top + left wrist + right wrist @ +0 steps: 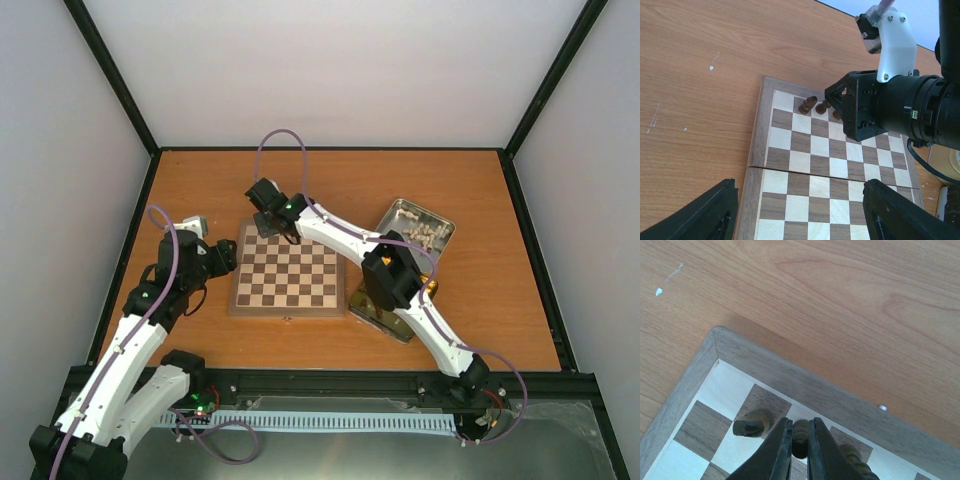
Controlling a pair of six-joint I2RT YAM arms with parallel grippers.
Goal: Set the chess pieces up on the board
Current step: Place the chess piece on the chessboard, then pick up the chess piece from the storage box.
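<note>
The board (287, 283) lies in the middle of the table. My right gripper (800, 436) is shut on a dark brown chess piece (800, 430) standing upright on a pale back-row square near the board's far left corner. A dark knight (752, 424) stands on the square to its left and another dark piece (855, 456) on the square to its right. The left wrist view shows the same three pieces (823, 106) under the right gripper (830, 101). My left gripper (799, 202) hangs open over the board's left edge (756, 150), holding nothing.
An open metal tin (418, 224) with cream-white pieces sits right of the board at the back. A second flat metal part (383, 318) lies under the right arm near the board's right edge. A small metal stud (883, 408) shows on the board's far border.
</note>
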